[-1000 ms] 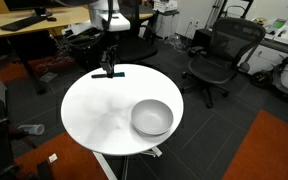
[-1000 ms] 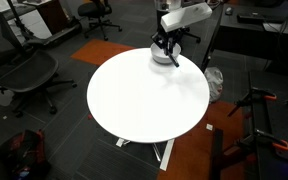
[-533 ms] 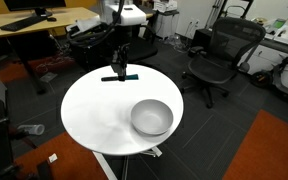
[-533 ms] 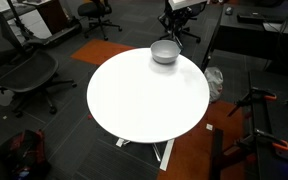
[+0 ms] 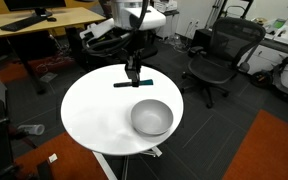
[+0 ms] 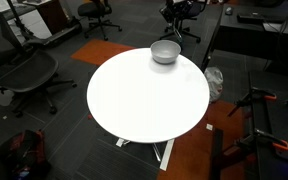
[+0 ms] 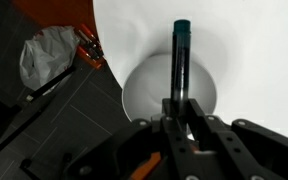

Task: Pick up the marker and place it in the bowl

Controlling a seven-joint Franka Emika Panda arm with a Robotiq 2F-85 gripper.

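Dark, teal-tipped marker [image 7: 181, 65] is pinched in the gripper [image 7: 181, 115], centre frame above the pale bowl [image 7: 144, 95]. Its far tip seems to overhang the rim. If released here, it may tip out and roll across the white tabletop [image 7: 254, 50].

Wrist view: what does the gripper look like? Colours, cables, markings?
Gripper is black to dark grey, with angular linked fingers and silver screw heads near its base. No markings readable. In an exterior view the arm has white rounded links and a black wrist end.

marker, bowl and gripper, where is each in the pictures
marker [image 7: 181, 58], wrist view, middle of barrel
bowl [image 5: 152, 117], an exterior view, inner wall
gripper [image 5: 134, 74], an exterior view, between its fingertips
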